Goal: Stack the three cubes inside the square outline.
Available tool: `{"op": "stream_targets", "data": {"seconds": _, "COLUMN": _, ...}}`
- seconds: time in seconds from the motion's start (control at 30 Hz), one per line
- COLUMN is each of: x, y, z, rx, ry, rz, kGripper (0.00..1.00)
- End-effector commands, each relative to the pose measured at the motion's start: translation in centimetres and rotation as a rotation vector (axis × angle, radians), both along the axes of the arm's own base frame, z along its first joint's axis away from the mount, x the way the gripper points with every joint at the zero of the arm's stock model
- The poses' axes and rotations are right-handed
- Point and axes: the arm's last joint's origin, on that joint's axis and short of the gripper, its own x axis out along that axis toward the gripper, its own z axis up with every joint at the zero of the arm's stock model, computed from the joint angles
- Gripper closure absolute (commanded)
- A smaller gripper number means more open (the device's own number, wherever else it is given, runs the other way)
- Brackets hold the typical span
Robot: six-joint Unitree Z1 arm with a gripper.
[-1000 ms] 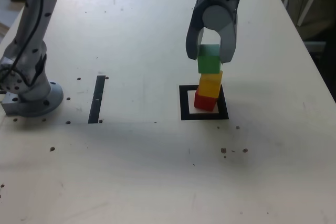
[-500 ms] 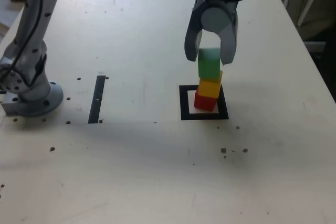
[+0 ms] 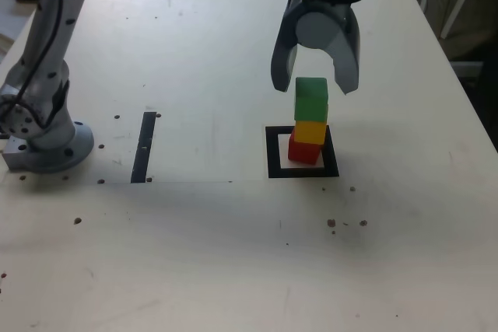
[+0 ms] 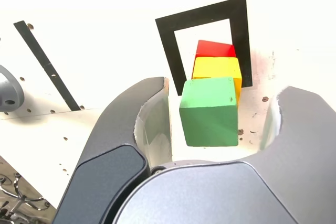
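Observation:
The three cubes stand as one tower inside the square outline [image 3: 272, 153]: the red cube [image 3: 303, 151] at the bottom, the yellow cube [image 3: 311, 131] on it, the green cube [image 3: 311, 99] on top. The wrist view looks down the tower: green cube [image 4: 208, 111], yellow cube [image 4: 216, 68], red cube [image 4: 215, 49], square outline [image 4: 169, 45]. My gripper [image 3: 315, 85] hangs right above the tower, open, its fingers on either side of the green cube's top with a gap on each side. My gripper [image 4: 223, 109] touches no cube.
A straight black tape strip [image 3: 144, 146] lies on the white table [image 3: 218, 239] in the exterior view's left half. The arm's grey base [image 3: 47, 141] stands at the left edge. Small dark holes dot the tabletop.
The jaws have spread apart and let go of the green cube, which now rests on the yellow one. The gripper has risen slightly.

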Motion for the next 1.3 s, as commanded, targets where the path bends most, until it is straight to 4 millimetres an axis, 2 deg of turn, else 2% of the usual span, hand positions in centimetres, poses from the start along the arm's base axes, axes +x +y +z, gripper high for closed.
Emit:
{"op": "stream_targets", "data": {"seconds": 0.0, "x": -1.1, "y": 0.0, "z": 1.2, "rx": 0.003, "ry": -0.015, "rz": -0.003, "kGripper": 0.01}}
{"op": "stream_targets", "data": {"seconds": 0.13, "x": -2.7, "y": 0.1, "z": 2.9, "rx": 0.015, "ry": -0.051, "rz": -0.005, "kGripper": 0.01}}
{"op": "stream_targets", "data": {"seconds": 0.27, "x": -5.3, "y": 0.3, "z": 4.4, "rx": 0.044, "ry": -0.072, "rz": -0.008, "kGripper": 0.01}}
{"op": "stream_targets", "data": {"seconds": 0.43, "x": -9.1, "y": 0.5, "z": 4.7, "rx": 0.08, "ry": -0.041, "rz": -0.008, "kGripper": 0.01}}
{"op": "stream_targets", "data": {"seconds": 0.63, "x": -14.4, "y": 0.5, "z": 2.8, "rx": 0.107, "ry": 0.003, "rz": 0.012, "kGripper": 0.01}}
{"op": "stream_targets", "data": {"seconds": 0.77, "x": -16.8, "y": 0.6, "z": 1.0, "rx": 0.103, "ry": 0.008, "rz": 0.027, "kGripper": 0.0}}
{"op": "stream_targets", "data": {"seconds": 1.03, "x": -19.7, "y": 0.7, "z": -2.4, "rx": 0.109, "ry": 0.014, "rz": 0.053, "kGripper": 0.0}}
{"op": "stream_targets", "data": {"seconds": 1.27, "x": -20.9, "y": 0.8, "z": -5.1, "rx": 0.109, "ry": 0.034, "rz": 0.072, "kGripper": 0.0}}
